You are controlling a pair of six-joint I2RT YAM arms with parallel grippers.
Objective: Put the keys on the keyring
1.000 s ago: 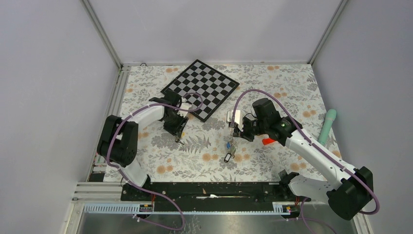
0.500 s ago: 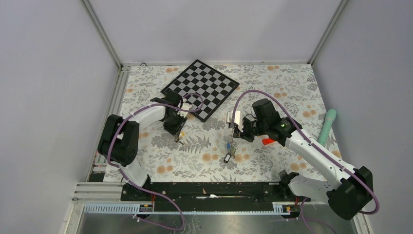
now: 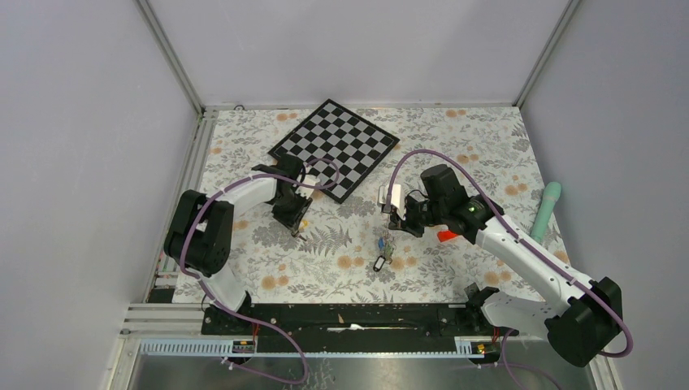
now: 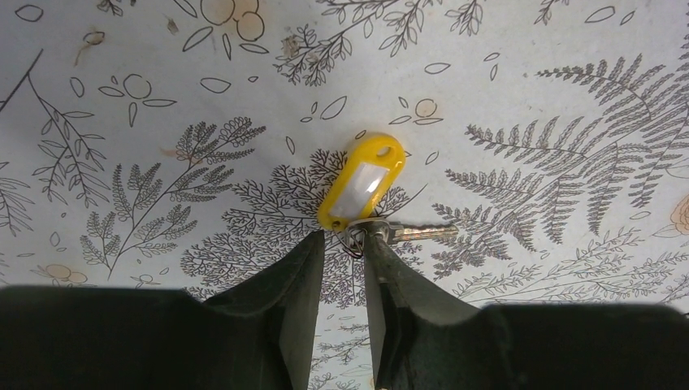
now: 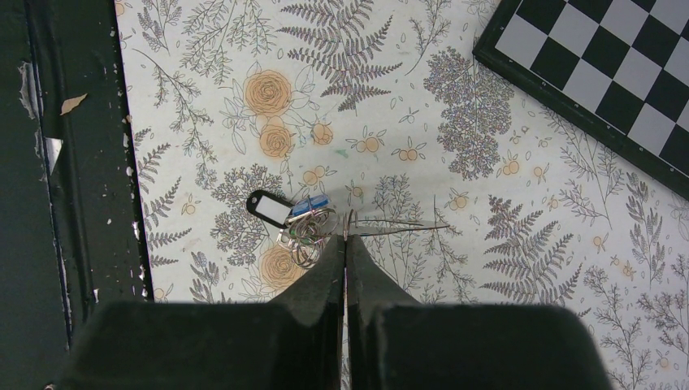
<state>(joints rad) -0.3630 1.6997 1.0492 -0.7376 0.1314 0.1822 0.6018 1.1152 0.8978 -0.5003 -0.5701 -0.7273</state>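
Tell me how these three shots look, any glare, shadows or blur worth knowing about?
Left wrist view: glare whitens the window of the yellow tag; the left gripper is a dark, featureless mass. Right wrist view: sharp cloth, a soft grey shadow beside the keyring; the right gripper equally dark. Top view: even light, the keys too small to resolve.

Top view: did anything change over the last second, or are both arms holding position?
Little. The left gripper barely shifted, but its jaws narrowed around the yellow-tagged key; whether they grip it is unclear. The right gripper stayed shut on the keyring, the bunch of keys beside it unmoved.
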